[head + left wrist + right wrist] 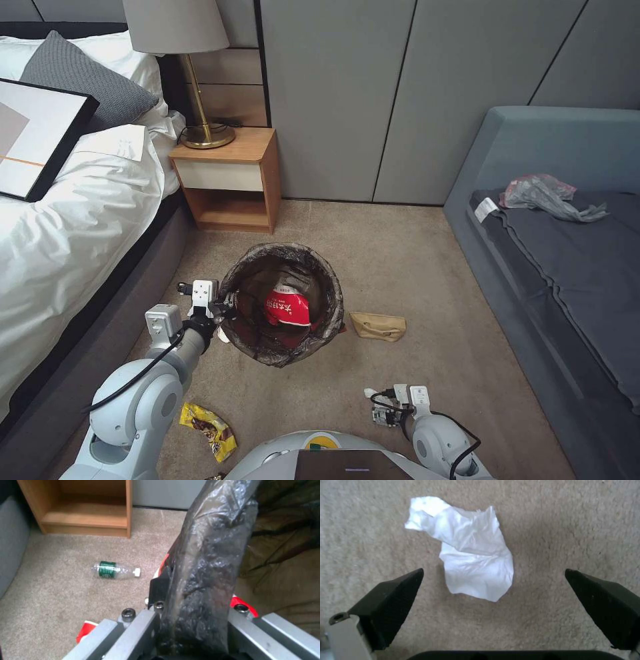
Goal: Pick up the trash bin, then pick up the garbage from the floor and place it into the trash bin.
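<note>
Beige carpet (413, 267) lies under the bag-lined round dark trash bin (283, 303); the left gripper (223, 308) pinches its rim. Nearer the robot than the bin, the right gripper (493, 585) hangs wide open, holding nothing, over a crumpled white tissue (470, 555).

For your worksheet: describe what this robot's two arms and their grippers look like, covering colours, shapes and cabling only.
Both arms have rounded, glossy light-grey shells with black cables looped outside. The left gripper has a white boxy wrist block, grey metal bars and black screws. The right gripper has black, wedge-shaped fingers tapering to points, on a pale grey mount.
</note>
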You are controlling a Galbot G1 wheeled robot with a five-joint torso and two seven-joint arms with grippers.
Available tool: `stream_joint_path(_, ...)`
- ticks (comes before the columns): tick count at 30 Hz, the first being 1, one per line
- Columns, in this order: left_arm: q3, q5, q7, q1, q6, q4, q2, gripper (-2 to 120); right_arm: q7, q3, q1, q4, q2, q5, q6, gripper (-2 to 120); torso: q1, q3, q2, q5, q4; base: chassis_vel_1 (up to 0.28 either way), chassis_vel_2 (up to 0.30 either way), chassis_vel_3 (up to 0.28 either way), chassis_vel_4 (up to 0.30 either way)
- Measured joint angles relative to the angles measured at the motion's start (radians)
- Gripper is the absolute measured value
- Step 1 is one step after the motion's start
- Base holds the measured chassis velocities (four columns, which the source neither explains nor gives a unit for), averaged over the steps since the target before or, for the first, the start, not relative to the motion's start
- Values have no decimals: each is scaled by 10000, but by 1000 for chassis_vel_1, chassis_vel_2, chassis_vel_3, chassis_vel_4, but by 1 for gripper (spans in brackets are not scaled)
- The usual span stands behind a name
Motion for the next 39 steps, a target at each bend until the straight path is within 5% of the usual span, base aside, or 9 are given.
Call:
stream_joint_path(8,3,59,64,15,-1,18,-20,0,-8,48,244,-221,3,-35,1,89,0,0,0,1,1,0,0,0,0)
stream_joint_path(31,-25,102,65,14,-2,26,-13,0,-349,52,323,-357,66,-393,3,0,0,1,0,1,0,0,0,0,0)
stream_joint_path(39,-13,104,60,12,-2,16,3,0,-277,126,93,253,-96,-410,2,0,0,0,0,1,-2,0,0,0,0)
